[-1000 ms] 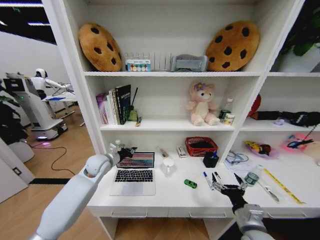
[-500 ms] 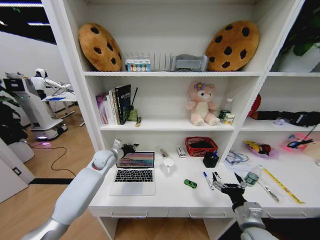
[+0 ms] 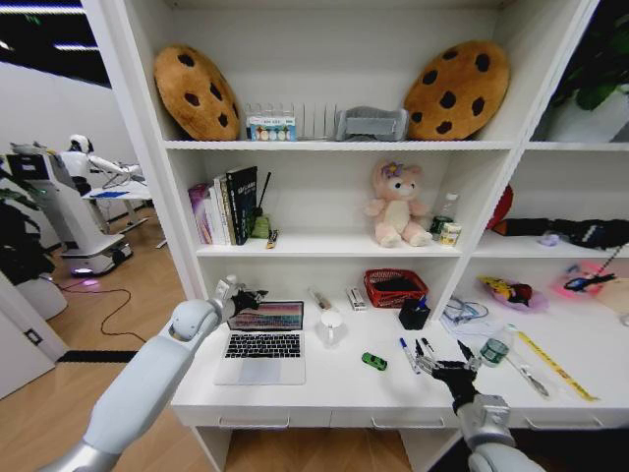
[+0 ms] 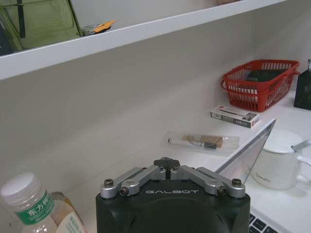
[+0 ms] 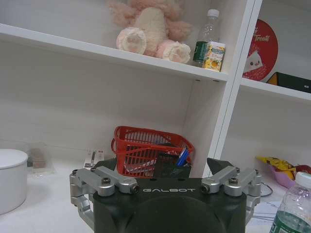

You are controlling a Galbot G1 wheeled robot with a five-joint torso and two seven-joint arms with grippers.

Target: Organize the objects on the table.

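Observation:
On the white table point(image 3: 334, 388) the silver laptop point(image 3: 263, 344) stands open at the left. My left gripper point(image 3: 248, 297) hovers by the lid's upper left corner, shut, with nothing seen in it; the lid's edge point(image 4: 248, 150) shows beside it. A green toy car point(image 3: 373, 361) and dark pens point(image 3: 408, 354) lie mid-table. My right gripper point(image 3: 444, 368) is low at the front edge, open and holding nothing, just in front of the pens. A green-labelled bottle point(image 3: 496, 347) stands to its right.
A white mug point(image 3: 331, 324), red basket point(image 3: 395, 287) and black pen holder point(image 3: 414, 315) stand behind the car. Another bottle point(image 4: 29, 204) stands beside the left gripper. A small box point(image 4: 234, 115) and a bagged brush point(image 4: 204, 141) lie by the back wall. The shelf point(image 3: 324, 246) with the pink bear overhangs.
The left gripper rose a little toward the lid's top, then dropped back. The right gripper has drifted slightly left, away from the green-labelled bottle.

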